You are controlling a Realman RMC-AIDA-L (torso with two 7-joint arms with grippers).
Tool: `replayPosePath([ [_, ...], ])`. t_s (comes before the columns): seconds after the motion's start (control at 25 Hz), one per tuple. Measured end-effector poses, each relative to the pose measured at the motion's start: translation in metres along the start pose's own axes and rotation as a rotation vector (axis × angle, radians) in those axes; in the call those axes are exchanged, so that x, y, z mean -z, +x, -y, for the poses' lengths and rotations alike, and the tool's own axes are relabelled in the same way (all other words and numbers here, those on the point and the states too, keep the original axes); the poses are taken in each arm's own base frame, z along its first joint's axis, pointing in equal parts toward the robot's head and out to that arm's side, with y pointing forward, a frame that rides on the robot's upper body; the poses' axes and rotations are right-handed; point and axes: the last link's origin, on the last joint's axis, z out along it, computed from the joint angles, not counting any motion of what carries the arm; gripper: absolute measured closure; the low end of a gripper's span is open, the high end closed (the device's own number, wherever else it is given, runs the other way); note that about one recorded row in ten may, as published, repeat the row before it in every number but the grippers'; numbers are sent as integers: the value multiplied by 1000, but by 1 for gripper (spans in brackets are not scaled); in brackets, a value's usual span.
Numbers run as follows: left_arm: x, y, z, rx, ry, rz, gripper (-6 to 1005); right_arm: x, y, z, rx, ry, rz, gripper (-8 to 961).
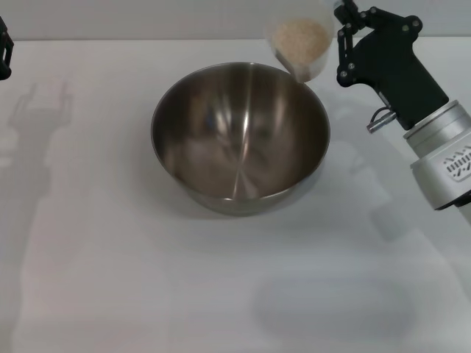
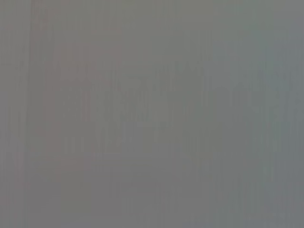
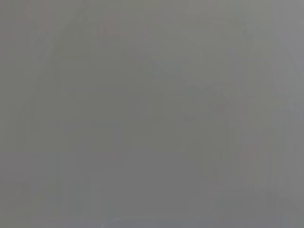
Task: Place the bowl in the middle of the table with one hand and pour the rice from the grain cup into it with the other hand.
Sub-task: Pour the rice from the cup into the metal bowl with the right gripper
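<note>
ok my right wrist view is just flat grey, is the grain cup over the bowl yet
Observer: Yes, the right gripper holds the grain cup tilted above the far right rim of the bowl.
Operator: any rice out
Observer: None that I can see. The rice sits in the cup, and the inside of the bowl looks bare.
Operator: and the left arm
Observer: The left gripper is at the far left edge of the table, well clear of the bowl.
</note>
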Motion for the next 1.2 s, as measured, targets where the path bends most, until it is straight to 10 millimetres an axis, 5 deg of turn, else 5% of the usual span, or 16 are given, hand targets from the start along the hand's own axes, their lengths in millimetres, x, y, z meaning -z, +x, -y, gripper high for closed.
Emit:
replayPosePath([
  [0.6,0,2,2,1,3,-12,472,-2,-12,-20,474,-28,63,948],
  [1.2,-1,3,1,2,3,-17,472,-3,-18,-22,655,-34,116,948],
])
